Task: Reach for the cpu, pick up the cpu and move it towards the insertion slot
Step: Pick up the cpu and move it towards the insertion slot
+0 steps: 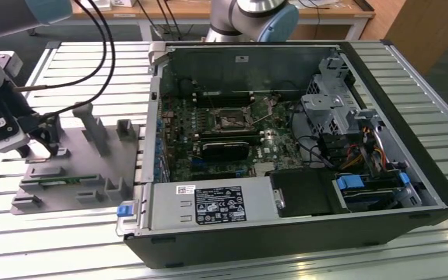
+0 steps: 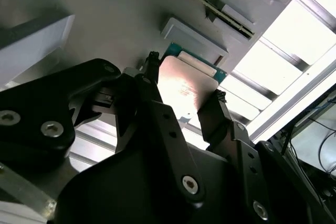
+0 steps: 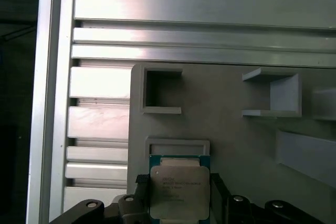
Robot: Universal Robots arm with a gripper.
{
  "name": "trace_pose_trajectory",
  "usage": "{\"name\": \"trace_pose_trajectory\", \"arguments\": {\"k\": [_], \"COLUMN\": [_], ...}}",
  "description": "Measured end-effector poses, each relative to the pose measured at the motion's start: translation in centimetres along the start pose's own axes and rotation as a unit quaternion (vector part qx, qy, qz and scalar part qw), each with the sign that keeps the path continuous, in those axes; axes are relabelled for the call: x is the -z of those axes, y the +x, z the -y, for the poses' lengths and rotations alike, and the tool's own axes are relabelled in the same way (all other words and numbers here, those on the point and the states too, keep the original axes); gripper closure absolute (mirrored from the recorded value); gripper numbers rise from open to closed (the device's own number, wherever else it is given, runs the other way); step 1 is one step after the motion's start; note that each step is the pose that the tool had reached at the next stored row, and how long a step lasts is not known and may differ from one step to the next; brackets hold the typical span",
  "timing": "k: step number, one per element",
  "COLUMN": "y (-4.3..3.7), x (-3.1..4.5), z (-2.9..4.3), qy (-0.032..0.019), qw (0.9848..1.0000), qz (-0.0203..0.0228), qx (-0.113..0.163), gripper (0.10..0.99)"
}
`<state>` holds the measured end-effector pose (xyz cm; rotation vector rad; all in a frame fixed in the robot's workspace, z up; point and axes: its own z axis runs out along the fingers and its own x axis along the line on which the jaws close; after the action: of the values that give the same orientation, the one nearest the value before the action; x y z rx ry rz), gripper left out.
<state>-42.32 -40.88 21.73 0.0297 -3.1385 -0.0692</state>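
Second wrist view shows the gripper [image 2: 185,77] with jaws flanking the cpu [image 2: 184,87] on the grey fixture [image 2: 105,19], apparently pinching its opposite edges. Grip evenly and keep it level; the insertion slot [image 1: 230,120] lies well apart, inside the case [image 1: 286,242].

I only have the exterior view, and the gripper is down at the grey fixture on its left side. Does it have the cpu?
Observer: Yes. In the second wrist view the fingers of the gripper sit against two opposite edges of the cpu.
Operator: Is it out of the fixture yet?
Observer: I can't tell if it's lifted. In the first wrist view it sits over the grey fixture, metal lid toward the camera.
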Motion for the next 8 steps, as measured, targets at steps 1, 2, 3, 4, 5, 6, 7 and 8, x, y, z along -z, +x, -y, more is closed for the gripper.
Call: {"name": "trace_pose_trajectory", "arguments": {"k": [1, 2, 3, 4, 5, 6, 7, 8], "y": [0.0, 0.0, 0.0, 0.0, 0.0, 0.0, 0.0, 0.0], "x": [0.1, 0.18, 0.24, 0.29, 0.34, 0.36, 0.37, 0.41], "z": [0.0, -0.01, -0.01, -0.01, -0.02, -0.02, -0.02, -0.02], "qy": [0.0, 0.0, 0.0, 0.0, 0.0, 0.0, 0.0, 0.0], "qw": [1.0, 1.0, 1.0, 1.0, 1.0, 1.0, 1.0, 1.0], "qz": [0.0, 0.0, 0.0, 0.0, 0.0, 0.0001, 0.0003, 0.0002], "qx": [0.0, 0.0, 0.0, 0.0, 0.0, 0.0, 0.0, 0.0], "gripper": [0.541, 0.541, 0.541, 0.541, 0.541, 0.541, 0.541, 0.541]}}
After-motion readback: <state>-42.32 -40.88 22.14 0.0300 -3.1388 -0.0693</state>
